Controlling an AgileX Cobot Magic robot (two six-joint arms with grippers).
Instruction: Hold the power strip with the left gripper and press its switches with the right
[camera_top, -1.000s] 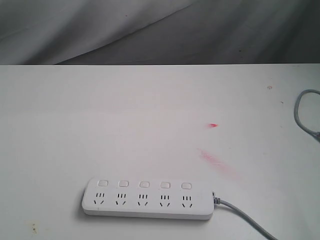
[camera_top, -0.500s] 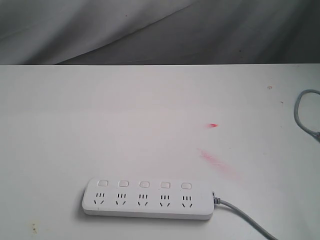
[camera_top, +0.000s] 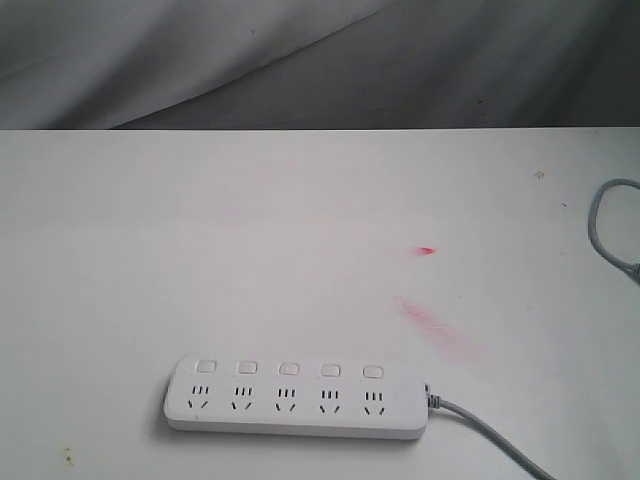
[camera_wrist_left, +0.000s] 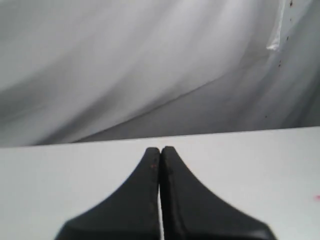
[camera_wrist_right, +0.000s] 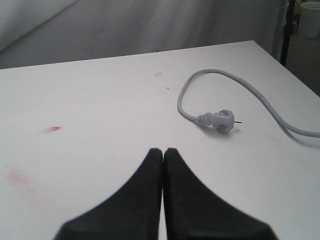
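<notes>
The white power strip (camera_top: 295, 397) lies flat near the front edge of the white table (camera_top: 250, 240) in the exterior view. Its five switches (camera_top: 288, 369) run in a row above the sockets, and its grey cord (camera_top: 490, 435) leaves its right end. Neither arm shows in the exterior view. The left gripper (camera_wrist_left: 160, 149) is shut with nothing held, over bare table, and the strip is out of its view. The right gripper (camera_wrist_right: 163, 150) is shut and empty too, over the table short of a grey plug (camera_wrist_right: 218, 120).
The grey cable (camera_wrist_right: 235, 85) loops across the table's right side to the plug, and part of that loop (camera_top: 612, 225) shows at the exterior view's right edge. Red smears (camera_top: 432, 320) mark the table above the strip. Grey cloth (camera_top: 300, 60) hangs behind the table.
</notes>
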